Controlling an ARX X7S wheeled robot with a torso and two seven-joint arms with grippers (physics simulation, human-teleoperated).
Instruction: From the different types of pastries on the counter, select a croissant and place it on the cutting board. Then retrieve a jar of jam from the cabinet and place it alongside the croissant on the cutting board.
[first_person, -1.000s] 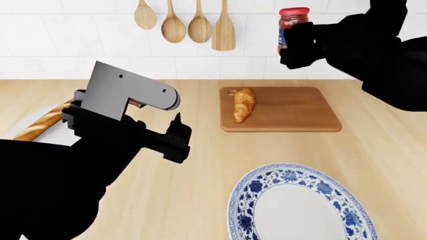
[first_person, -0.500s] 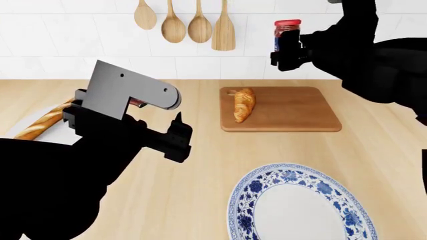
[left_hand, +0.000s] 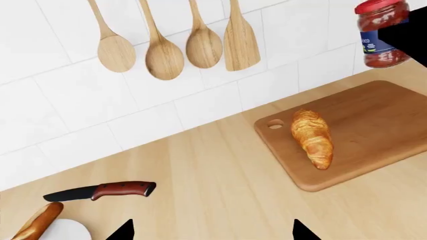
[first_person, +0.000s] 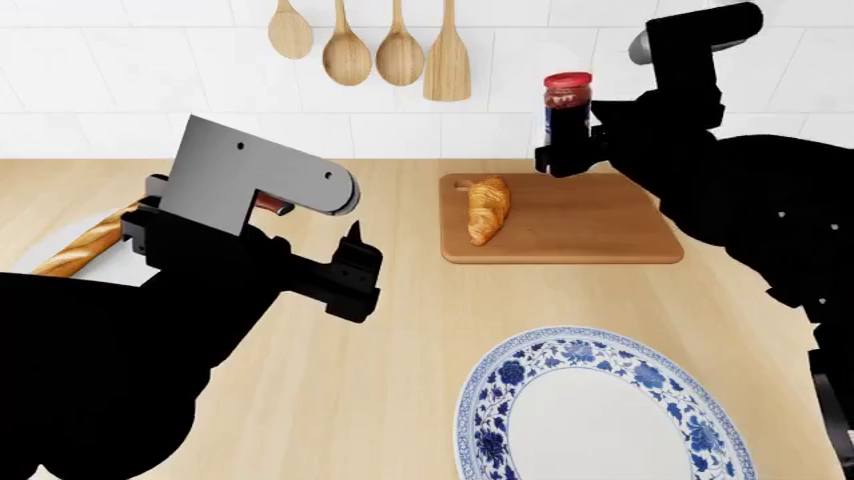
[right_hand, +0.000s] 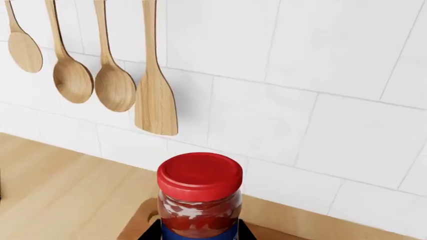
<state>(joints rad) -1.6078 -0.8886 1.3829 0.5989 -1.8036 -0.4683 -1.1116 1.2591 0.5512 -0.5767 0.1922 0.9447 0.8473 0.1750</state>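
Note:
The croissant (first_person: 487, 209) (left_hand: 312, 138) lies on the left part of the reddish-brown cutting board (first_person: 601, 225) (left_hand: 380, 125), near its corner hole. My right gripper (first_person: 563, 145) is shut on the jar of jam (first_person: 566, 108) (right_hand: 199, 200) (left_hand: 381, 33), red lid up, held in the air above the board's far edge. My left gripper (first_person: 350, 270) (left_hand: 212, 231) hangs open and empty over the counter (first_person: 400, 340), left of the board. The baguette (first_person: 83, 243) (left_hand: 37, 224) rests on a white plate at the far left.
A blue-patterned plate (first_person: 601, 410) sits near the front edge. A red-handled knife (left_hand: 100, 191) lies on the counter by the baguette. Several wooden spoons (first_person: 371, 45) and a spatula hang on the tiled wall behind the board.
My right arm has carried the jar down and slightly left, from high near the wall to just above the board's far edge. The left arm has stayed put.

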